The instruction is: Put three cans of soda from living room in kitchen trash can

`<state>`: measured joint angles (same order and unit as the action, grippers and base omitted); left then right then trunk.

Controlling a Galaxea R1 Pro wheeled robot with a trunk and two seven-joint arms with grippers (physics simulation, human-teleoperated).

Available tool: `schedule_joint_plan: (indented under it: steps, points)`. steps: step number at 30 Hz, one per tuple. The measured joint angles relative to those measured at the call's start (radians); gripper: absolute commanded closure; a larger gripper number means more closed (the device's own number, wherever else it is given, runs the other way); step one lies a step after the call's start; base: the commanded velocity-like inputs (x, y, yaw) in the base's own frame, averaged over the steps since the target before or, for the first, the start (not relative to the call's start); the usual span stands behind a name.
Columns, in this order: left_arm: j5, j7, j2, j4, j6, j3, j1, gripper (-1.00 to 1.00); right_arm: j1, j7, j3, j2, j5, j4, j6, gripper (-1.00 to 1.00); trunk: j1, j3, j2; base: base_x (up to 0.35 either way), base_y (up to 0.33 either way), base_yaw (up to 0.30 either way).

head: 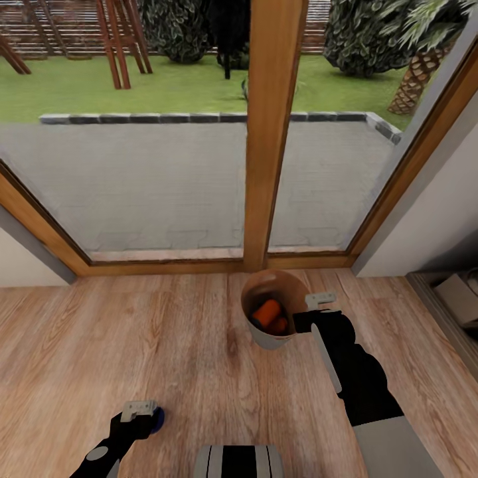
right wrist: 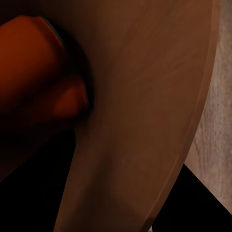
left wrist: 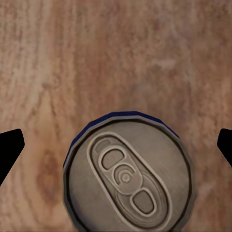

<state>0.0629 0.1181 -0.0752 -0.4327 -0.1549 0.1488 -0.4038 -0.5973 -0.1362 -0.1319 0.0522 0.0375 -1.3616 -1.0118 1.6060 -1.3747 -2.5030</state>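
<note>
The robot is facing the wood-framed glass door (head: 272, 133), and the trash can (head: 273, 340) is standing on the plank floor (head: 166, 332) right at the foot of the door's centre post. From the head view two orange soda cans (head: 268, 312) are lying tilted inside the bin, one partly over the other (head: 280, 325).

The right gripper (head: 320, 300) is hovering at the bin's rim on the side away from the left arm, with the right forearm reaching up from the robot's body toward the door. The right wrist view is giving the close look: the brown inner wall (right wrist: 145, 121) curving round, and the orange cans (right wrist: 34, 63) deep in shadow against it. Whether those jaws are apart or together, the pictures are not telling.

Over at the left, well apart from the bin and nearer the robot's base (head: 238, 461), the left gripper (head: 143, 408) is pointing down at the floor with a dark blue shape peeking out beside it. The left wrist view is settling that: it is the blue soda can (left wrist: 129, 174), upright on the floor, grey top and pull tab facing the camera. The dark fingertips (left wrist: 9, 147) are showing wide on either side, jaws apart and clear of the can.
</note>
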Motion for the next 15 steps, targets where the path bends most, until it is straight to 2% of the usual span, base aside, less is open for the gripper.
schedule_joint_plan:
  steps: [15]
  points:
    - [0.000, 0.000, 0.000, 0.000, 0.000, 0.000, 0.000, -1.00, 0.000, 0.000, 0.000, 0.000, 0.000, 0.000, 0.000, 1.00, 0.000, -0.010, 0.000, 0.000, 0.000, 0.000]
